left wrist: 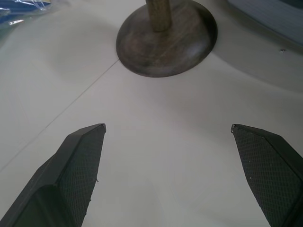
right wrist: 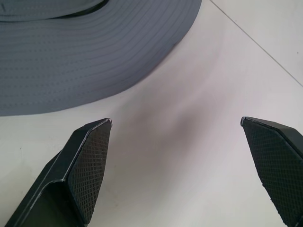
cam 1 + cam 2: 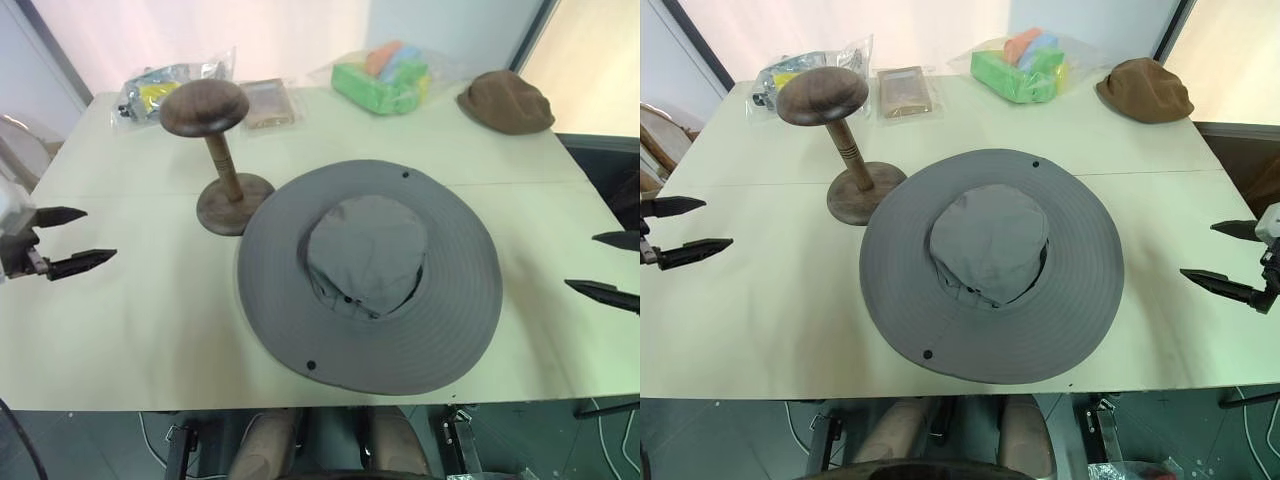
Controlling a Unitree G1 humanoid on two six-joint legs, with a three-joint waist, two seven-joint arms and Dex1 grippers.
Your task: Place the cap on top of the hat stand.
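- Nearest, at the two side edges of the worktop (image 3: 120, 340), both arms hover with nothing held: the left end effector (image 3: 68, 240) and the right end effector (image 3: 1230, 258) each have their black fingers spread wide, aimed inward over bare surface.
- Between them lies the cap (image 3: 370, 275), crown up and brim flat on the worktop, well apart from both end effectors; its brim edge touches or overlaps the base of the hat stand.
- The step in hand looks like the approach to grasp. A soft brim will droop, so I would take opposite brim edges with both arms, sliding one finger under the fabric on each side, and lift evenly to keep the crown open.
- Just behind and to the left stands the hat stand (image 3: 212, 150), upright; lifting carelessly could nudge its base, so raise the cap clear before carrying it over the round top.
- Farthest back sit a small brown cap (image 3: 506, 101) and some plastic packets (image 3: 385, 80), out of the way.
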